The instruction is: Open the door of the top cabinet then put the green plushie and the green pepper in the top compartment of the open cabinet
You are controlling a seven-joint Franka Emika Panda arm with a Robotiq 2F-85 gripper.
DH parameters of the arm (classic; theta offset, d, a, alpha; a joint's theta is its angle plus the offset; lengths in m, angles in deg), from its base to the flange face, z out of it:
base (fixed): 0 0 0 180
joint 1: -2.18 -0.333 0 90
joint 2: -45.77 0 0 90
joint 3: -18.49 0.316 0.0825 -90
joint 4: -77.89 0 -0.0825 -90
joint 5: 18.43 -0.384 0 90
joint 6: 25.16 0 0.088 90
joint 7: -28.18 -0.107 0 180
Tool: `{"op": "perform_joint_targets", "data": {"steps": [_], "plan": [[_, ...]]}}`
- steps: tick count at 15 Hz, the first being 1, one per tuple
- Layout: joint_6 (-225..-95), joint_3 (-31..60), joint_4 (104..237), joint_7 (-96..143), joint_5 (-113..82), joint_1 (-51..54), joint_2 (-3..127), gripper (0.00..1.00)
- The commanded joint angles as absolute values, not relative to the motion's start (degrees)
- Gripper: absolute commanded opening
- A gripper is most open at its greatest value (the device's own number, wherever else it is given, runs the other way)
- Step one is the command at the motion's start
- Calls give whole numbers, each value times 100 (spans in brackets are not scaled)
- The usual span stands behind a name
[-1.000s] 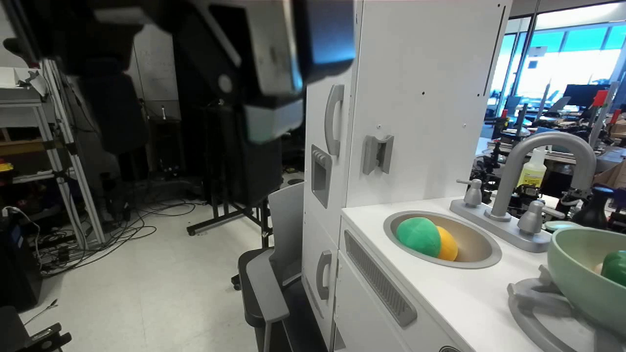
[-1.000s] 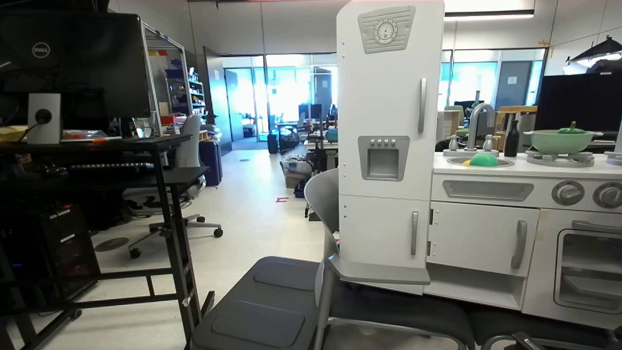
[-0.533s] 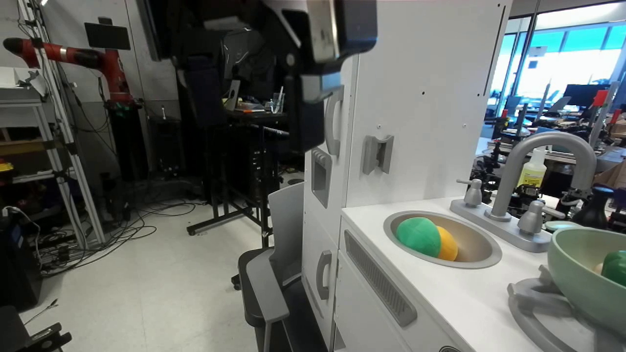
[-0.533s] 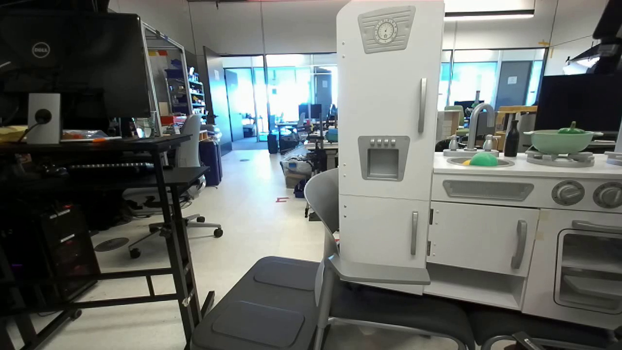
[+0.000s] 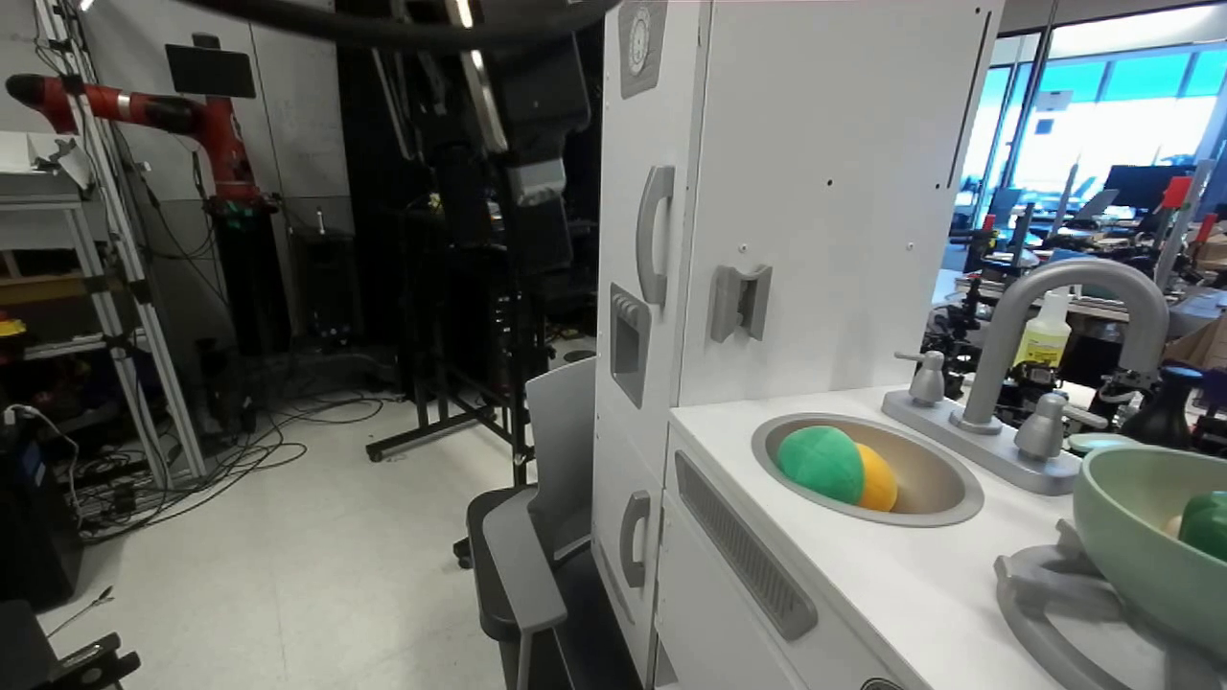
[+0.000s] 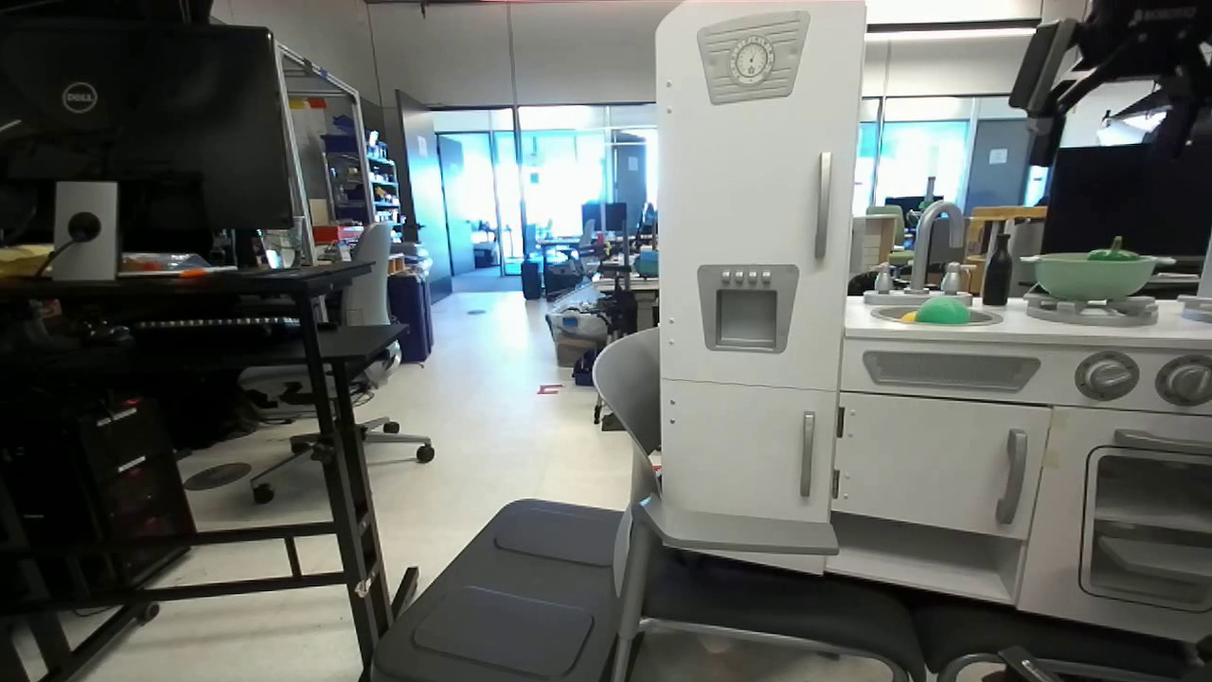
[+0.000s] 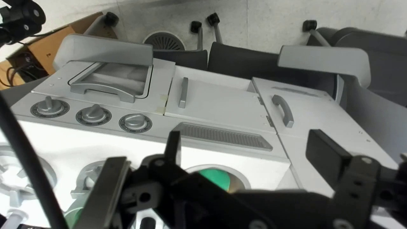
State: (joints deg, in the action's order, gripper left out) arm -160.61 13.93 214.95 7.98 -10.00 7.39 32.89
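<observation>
Gripper (image 6: 1110, 142) shifted left, cut off at right, jaws apart, top compartment hidden behind closed door (image 6: 748, 189), green plushie (image 5: 817, 462) half-hiding yellow item (image 5: 878, 479) in sink (image 5: 935, 484), green pepper (image 6: 1113, 254) in bowl (image 6: 1094, 281).

Glare, in an exterior view, from a blue-tinted rectangular glass window (image 5: 1162, 123) at two o'clock; wrist view, flat white countertop (image 7: 81, 143) overexposed toward eight o'clock.

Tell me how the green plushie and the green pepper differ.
The green plushie sits in the sink; the green pepper sits in the bowl. The plushie is a lighter, brighter green than the pepper. The plushie looks smoothly rounded; the pepper shows a stem. Both are green.
</observation>
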Motion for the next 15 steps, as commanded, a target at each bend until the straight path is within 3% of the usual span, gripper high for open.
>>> {"op": "perform_joint_targets", "data": {"steps": [1, 8, 15], "plan": [[-16796, 1760, 21512, -511, -344, 1072, 3370, 100], [-17198, 2342, 20250, -3120, 1580, 893, 4807, 100], [-16961, 1791, 18729, -4312, 2768, 24, 6213, 100]]}}
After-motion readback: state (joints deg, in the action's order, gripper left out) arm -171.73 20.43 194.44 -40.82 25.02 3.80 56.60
